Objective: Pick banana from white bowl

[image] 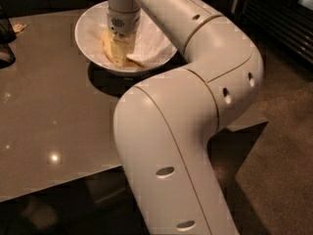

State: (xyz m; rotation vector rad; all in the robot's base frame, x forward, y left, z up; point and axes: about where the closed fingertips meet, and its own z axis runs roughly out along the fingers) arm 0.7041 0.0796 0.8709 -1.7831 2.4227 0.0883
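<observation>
One banana (114,51) in white bowl (88,29), jaws low over it.

No readable text, labels or numbers anywhere, gripper (120,37) low inside white bowl (89,29), at banana (113,52)

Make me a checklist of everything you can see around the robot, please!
Surface: glossy brown table with light reflections on it.
Job's things: the white bowl stands at the table's far side. The banana lies inside it, beside a white napkin.
Clutter: a dark object sits at the table's left edge, with a small pale scrap nearby.
Grippers: the gripper is down inside the bowl, right at the banana. The white arm fills the foreground.
Cables: nothing seen.
Surroundings: carpeted floor on the right, and a dark slatted panel behind it.
</observation>
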